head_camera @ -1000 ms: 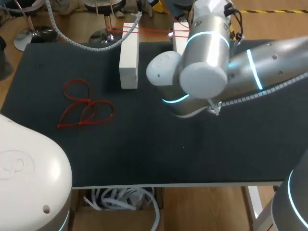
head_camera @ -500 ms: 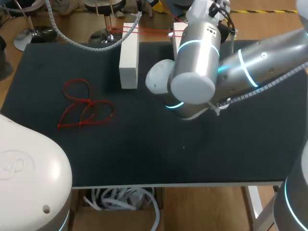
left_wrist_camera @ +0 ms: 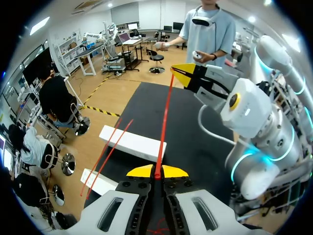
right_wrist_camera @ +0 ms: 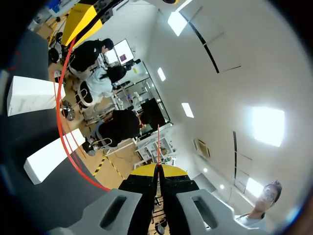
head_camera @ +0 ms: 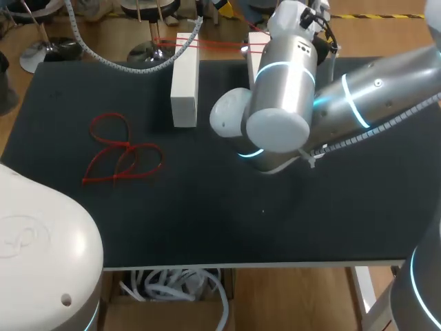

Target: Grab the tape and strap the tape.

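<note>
In the head view, the right arm (head_camera: 289,89) fills the middle of the black counter (head_camera: 207,221) and its hand is out of sight. Only a tip of the left hand and a bit of the tape between the hands show here, at the top edge. Loose red loops (head_camera: 122,153) lie apart toward the counter's left. Two white blocks (head_camera: 185,79) stand at the far side with red strands (head_camera: 207,45) laid across them, and the second block is mostly behind the arm.

In the left wrist view, the left hand (left_wrist_camera: 157,172) is clenched on the red tape (left_wrist_camera: 165,117), which runs straight ahead, above the counter, to the right hand (left_wrist_camera: 182,73). The right hand's yellow tips pinch the other end.

In the right wrist view, the right hand (right_wrist_camera: 157,169) is likewise clamped on the red tape (right_wrist_camera: 59,117). A short tail pokes out ahead of it, and a long bow curves round to the left hand (right_wrist_camera: 80,17).

The grab looks done, so the strapping is the step in hand. The next move probably calls for drawing the tail through while the other end is held firm. Whether the tape already forms a closed loop, or where its buckle sits, is too fine to make out.
</note>
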Robot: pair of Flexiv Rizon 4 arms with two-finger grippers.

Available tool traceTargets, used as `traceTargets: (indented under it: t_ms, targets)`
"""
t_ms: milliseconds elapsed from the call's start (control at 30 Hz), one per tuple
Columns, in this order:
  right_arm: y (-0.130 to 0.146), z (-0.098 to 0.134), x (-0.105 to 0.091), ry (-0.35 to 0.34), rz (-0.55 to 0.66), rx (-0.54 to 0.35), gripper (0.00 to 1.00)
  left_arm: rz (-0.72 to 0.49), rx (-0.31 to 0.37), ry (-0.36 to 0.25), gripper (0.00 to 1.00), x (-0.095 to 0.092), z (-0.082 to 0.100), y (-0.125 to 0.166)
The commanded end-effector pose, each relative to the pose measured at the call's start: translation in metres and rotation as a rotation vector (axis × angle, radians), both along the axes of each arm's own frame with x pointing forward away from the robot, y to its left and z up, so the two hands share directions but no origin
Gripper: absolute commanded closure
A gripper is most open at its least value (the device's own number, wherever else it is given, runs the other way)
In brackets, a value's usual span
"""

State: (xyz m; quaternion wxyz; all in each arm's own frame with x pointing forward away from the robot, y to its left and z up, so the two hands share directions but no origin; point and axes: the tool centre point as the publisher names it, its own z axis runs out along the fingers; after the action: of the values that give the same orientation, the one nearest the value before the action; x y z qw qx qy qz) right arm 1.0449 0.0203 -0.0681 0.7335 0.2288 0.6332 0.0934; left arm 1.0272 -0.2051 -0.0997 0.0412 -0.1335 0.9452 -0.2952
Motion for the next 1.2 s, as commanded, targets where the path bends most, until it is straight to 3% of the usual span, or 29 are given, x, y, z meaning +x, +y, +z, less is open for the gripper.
traceTargets:
  t_ms: [33,167,400,867,1200]
  targets:
    - [0.0,0.003,0.0,0.005,0.001,-0.001,1.0,0.0,0.004,0.002,1.0,0.0,0.001,0.0]
    - [0.003,0.003,-0.002,0.0,-0.021,-0.045,1.0,0.0,0.004,0.002,1.0,0.0,0.001,0.0]
    - [0.01,0.009,-0.015,-0.09,-0.029,-0.098,1.0,0.0,0.004,0.002,1.0,0.0,0.001,0.0]
    - [0.031,0.019,-0.041,-0.035,-0.026,-0.28,1.0,0.0,0.004,0.002,1.0,0.0,0.001,0.0]
    - [0.051,0.018,-0.046,0.017,-0.035,-0.391,1.0,0.0,0.004,0.002,1.0,0.0,0.001,0.0]
